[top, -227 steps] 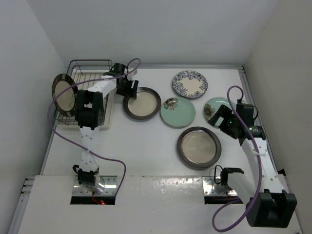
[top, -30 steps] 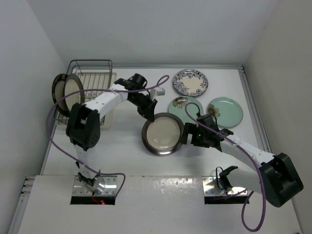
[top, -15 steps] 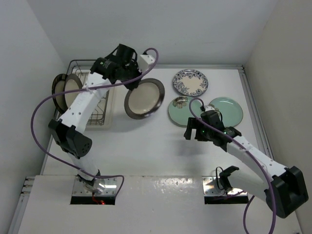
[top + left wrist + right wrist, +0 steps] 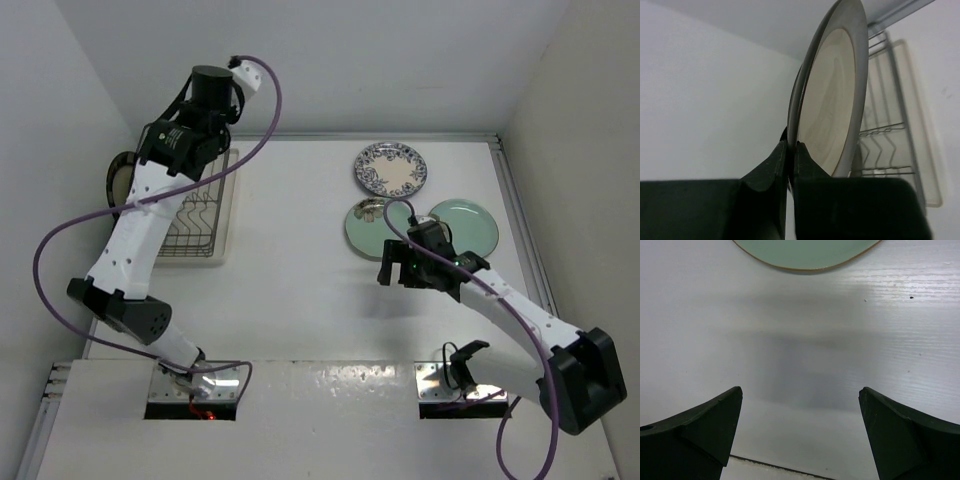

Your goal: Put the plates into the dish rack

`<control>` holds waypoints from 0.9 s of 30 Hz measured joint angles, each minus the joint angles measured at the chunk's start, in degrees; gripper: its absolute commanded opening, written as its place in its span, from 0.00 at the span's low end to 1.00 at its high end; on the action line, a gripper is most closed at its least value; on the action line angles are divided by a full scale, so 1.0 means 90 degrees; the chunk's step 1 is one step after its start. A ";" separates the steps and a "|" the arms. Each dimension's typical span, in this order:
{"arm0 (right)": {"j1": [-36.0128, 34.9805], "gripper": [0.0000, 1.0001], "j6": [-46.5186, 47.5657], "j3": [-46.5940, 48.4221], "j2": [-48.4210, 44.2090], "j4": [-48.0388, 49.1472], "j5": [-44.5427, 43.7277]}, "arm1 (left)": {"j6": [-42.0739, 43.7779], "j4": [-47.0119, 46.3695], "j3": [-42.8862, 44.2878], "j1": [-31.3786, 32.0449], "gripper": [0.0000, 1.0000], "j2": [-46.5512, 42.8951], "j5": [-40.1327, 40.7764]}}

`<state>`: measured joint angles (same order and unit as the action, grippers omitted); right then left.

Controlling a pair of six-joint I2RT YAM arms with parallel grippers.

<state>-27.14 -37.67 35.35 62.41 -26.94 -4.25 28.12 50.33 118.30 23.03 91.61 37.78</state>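
My left gripper point(image 4: 791, 147) is shut on the rim of a cream-centred plate point(image 4: 832, 100) with a grey rim, held on edge. It hangs above the dish rack point(image 4: 885, 132). In the top view my left wrist point(image 4: 190, 135) hovers over the dish rack point(image 4: 200, 215) and hides that plate. A dark-rimmed plate point(image 4: 118, 178) stands at the rack's left side. A blue-and-white plate point(image 4: 390, 170) and two mint-green plates point(image 4: 365, 228) point(image 4: 465, 228) lie flat on the table. My right gripper point(image 4: 388, 266) stands open over bare table just below the nearer mint plate point(image 4: 805, 252).
White walls close in on the left, back and right of the table point(image 4: 300, 300). The rack sits in the far left corner on a white tray point(image 4: 225, 235). Purple cables loop from both arms.
My left arm has lifted the grey-rimmed plate from the middle of the table and swung it up and left over the rack. The right gripper is still open and has drawn back slightly.
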 measured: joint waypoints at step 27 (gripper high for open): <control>-0.0143 1.00 -0.0097 0.0515 0.0202 -0.0593 0.0010 | -0.0287 -0.1324 -0.2577 -0.1906 0.00 -0.0175 0.0092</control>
<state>-28.42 -38.54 39.99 64.23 -32.27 -4.16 25.54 38.41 95.11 5.87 90.04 38.61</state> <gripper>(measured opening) 0.996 0.097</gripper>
